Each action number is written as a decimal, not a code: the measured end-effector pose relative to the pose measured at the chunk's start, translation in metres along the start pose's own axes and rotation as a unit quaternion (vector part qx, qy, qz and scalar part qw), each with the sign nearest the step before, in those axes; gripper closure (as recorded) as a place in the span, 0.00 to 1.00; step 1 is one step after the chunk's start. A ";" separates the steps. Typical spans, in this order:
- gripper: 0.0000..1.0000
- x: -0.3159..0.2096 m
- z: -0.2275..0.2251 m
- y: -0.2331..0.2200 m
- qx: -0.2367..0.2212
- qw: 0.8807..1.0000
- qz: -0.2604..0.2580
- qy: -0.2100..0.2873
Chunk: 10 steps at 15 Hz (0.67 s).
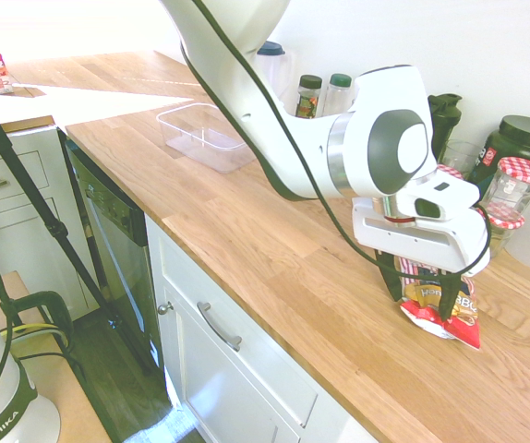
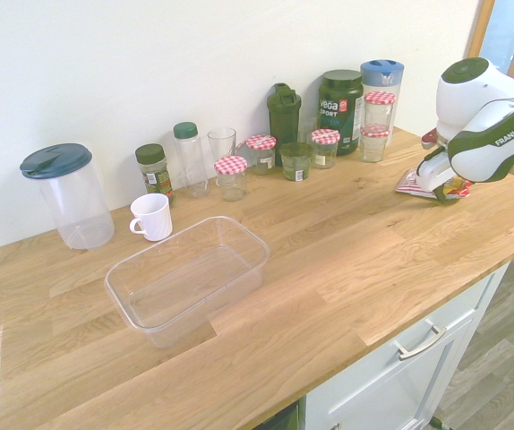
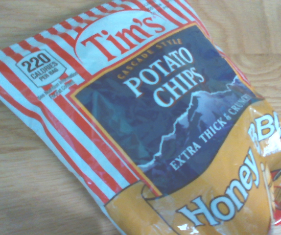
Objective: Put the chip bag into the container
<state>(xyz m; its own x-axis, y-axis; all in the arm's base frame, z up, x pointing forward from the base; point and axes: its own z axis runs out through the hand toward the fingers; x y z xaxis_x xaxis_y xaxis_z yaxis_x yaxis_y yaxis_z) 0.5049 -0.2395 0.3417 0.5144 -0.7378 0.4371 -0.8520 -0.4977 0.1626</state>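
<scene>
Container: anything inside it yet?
No, the container is bare; the chip bag lies on the counter under the gripper.

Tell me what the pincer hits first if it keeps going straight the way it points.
Most likely the chip bag: the open pincer points steeply down with its fingers straddling the bag on the wooden countertop. Whether they already touch it is unclear.

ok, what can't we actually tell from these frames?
- Contact: in the first exterior view the open gripper straddles the chip bag; the fingers cover the spot, so touching or not is unclear.
- Second exterior view: the arm hides most of the bag.
- Wrist view: the bag is cut off by the edges; the "BBQ" print is incomplete.
- Container: looks empty; the first exterior view shows it small and far off.
</scene>
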 end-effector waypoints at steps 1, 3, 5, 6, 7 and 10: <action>1.00 0.000 0.002 -0.001 0.002 1.000 -0.001 -0.007; 1.00 0.000 0.007 -0.004 0.004 1.000 -0.003 -0.016; 1.00 0.001 0.009 -0.007 0.005 1.000 -0.004 -0.017; 1.00 0.001 0.009 -0.008 0.005 1.000 -0.005 -0.016; 1.00 0.001 0.010 -0.009 0.004 1.000 -0.005 -0.016; 1.00 0.002 0.012 -0.014 0.003 1.000 -0.009 -0.014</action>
<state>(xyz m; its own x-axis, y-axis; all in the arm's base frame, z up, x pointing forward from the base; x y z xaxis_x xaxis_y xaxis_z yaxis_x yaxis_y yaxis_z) 0.5193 -0.2399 0.3293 0.5324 -0.7413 0.4087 -0.8420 -0.5135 0.1654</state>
